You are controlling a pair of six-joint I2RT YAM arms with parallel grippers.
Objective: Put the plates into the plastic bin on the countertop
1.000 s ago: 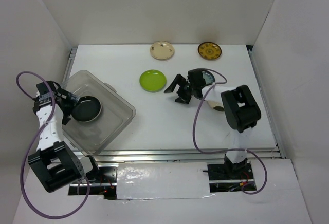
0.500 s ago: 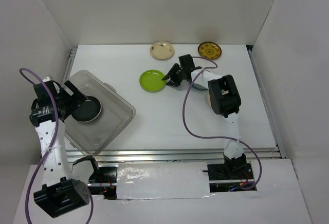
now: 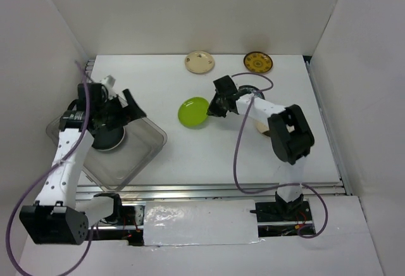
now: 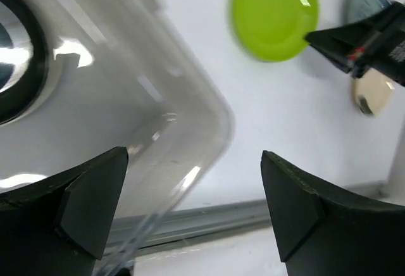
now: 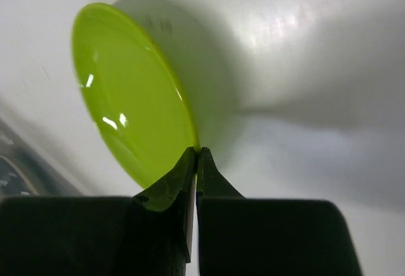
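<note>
Lime green plate [image 3: 193,112] is mid-countertop [image 3: 190,156], just left of my right gripper [image 3: 218,105]. The right jaws are pinched tight on the plate's right rim, and the plate is tilted. My left gripper [image 3: 119,112] hangs spread wide over the plastic bin [image 3: 142,152] at the countertop's left edge, gripping nothing. The black plate [image 3: 107,138] lies inside the bin, under that gripper.

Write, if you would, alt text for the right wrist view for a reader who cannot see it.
The right claw is shut on the rim of the lime green plate, pinching the edge nearest the camera. The glossy plate is tilted over the white countertop, with a soft shadow behind it.
</note>
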